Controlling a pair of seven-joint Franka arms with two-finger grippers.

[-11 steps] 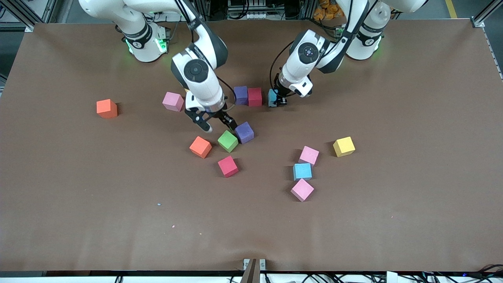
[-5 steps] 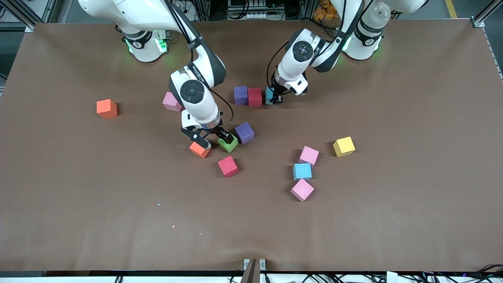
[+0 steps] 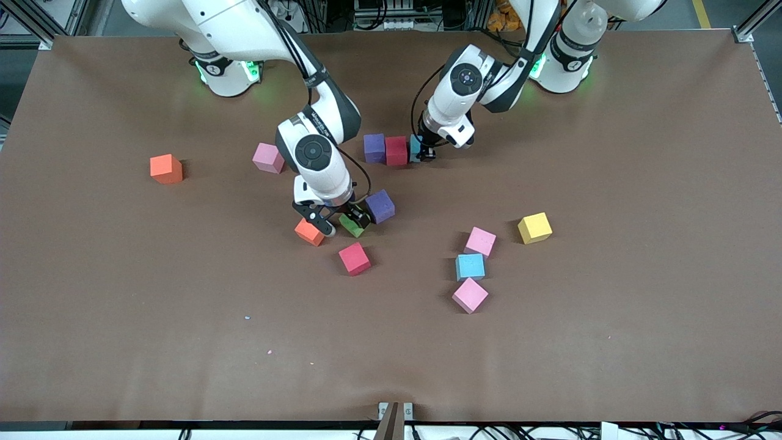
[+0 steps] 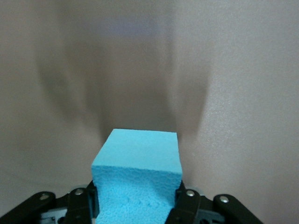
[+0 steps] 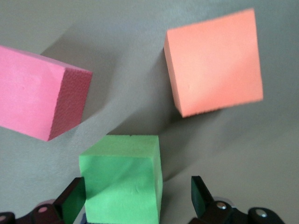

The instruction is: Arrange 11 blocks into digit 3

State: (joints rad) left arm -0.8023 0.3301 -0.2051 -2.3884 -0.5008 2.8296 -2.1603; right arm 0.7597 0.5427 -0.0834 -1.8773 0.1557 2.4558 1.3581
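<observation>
Green block (image 5: 122, 179) seen between wide-spread jaws of right gripper (image 3: 339, 225) in right wrist view, one finger (image 5: 72, 199) beside it, other apart; mostly hidden in front view. Orange block (image 3: 308, 232) and crimson block (image 3: 355, 258) seen near it. Light blue block (image 4: 138, 179) clamped by left gripper (image 3: 423, 150), just beside second crimson block (image 3: 396, 150).

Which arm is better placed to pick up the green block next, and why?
Right: the right gripper is open with its fingers either side of the green block. The left gripper is shut on a light blue block.
</observation>
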